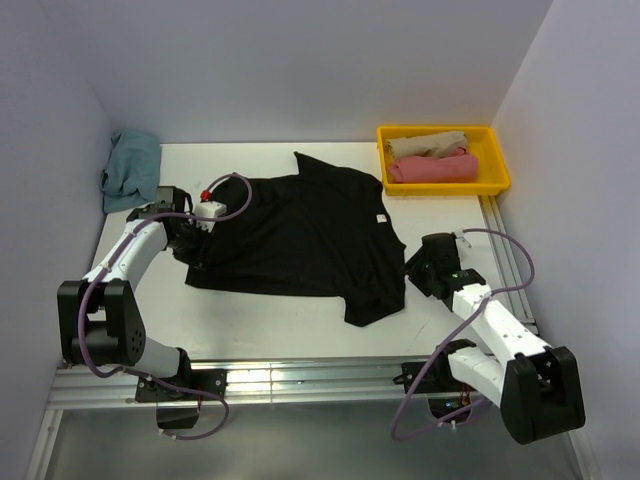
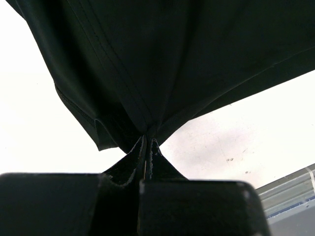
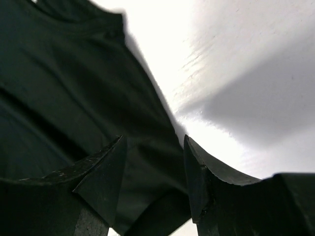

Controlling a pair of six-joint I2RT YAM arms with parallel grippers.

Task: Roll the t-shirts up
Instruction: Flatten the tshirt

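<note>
One black t-shirt (image 1: 300, 235); three other t-shirts (image 1: 432, 168)

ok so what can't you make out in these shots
- Top view: the label on the black t-shirt is too small to read.
- Top view: the wall of the yellow bin hides the pink t-shirt's near side.
- Right wrist view: blurred cloth; whether the right gripper touches it is unclear.
</note>
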